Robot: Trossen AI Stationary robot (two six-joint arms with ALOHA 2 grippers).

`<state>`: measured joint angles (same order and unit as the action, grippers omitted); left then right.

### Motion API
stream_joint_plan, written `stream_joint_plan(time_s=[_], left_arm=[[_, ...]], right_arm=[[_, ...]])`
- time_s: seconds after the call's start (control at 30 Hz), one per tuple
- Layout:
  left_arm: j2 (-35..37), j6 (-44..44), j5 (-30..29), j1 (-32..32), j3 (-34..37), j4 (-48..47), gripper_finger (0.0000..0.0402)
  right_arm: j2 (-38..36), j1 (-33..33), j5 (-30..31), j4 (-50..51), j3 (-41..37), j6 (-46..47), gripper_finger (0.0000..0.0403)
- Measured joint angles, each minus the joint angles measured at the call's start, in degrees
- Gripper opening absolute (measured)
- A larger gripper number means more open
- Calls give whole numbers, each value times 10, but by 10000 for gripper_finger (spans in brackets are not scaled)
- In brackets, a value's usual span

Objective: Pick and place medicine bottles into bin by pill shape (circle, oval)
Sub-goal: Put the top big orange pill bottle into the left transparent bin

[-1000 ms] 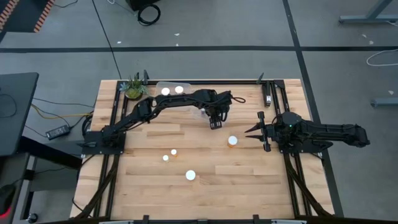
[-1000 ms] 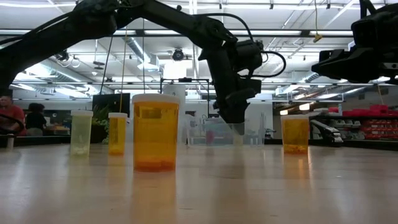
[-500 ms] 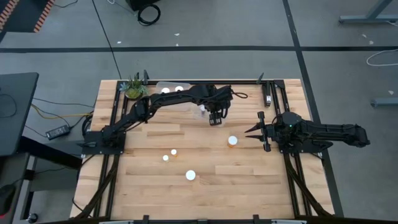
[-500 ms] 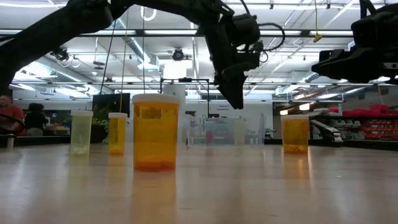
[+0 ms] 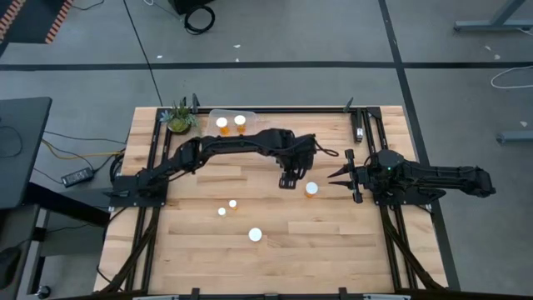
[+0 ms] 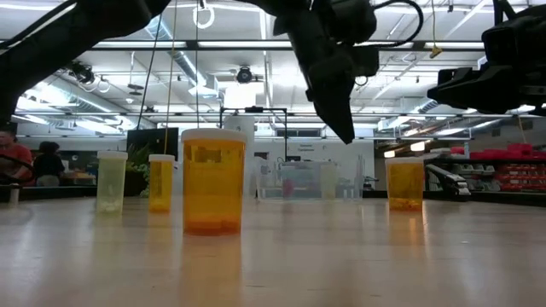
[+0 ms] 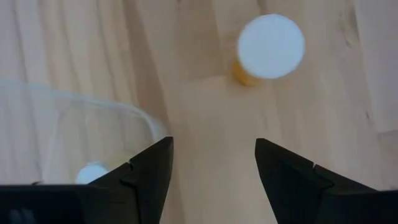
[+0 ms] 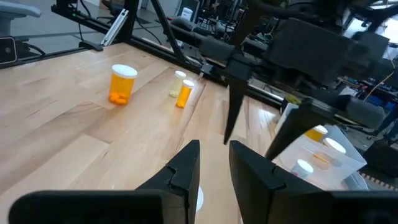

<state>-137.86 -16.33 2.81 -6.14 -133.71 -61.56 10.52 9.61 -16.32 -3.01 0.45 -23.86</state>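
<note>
Wooden surface (image 5: 275,250) carries everything. Left gripper (image 5: 288,178) hangs raised, fingers apart and empty, just beside a capped bottle (image 5: 311,188); a second ago it was back over a clear bin (image 5: 211,116), which holds one bottle. Right gripper (image 5: 341,177) waits beyond that bottle, fingers slightly parted. Three more bottles (image 5: 255,235) stand well apart, nearer the front edge.
</note>
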Motion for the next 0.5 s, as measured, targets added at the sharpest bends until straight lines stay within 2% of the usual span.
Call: stream_joint_plan(time_s=[0.23, 0.5], left_arm=[[-1, 7, 0, 22, 0, 49, 234], [-30, 57, 2, 36, 2, 105, 240]], right_arm=[[0, 0, 0, 0, 0, 0, 93], [0, 0, 0, 0, 0, 0, 93]])
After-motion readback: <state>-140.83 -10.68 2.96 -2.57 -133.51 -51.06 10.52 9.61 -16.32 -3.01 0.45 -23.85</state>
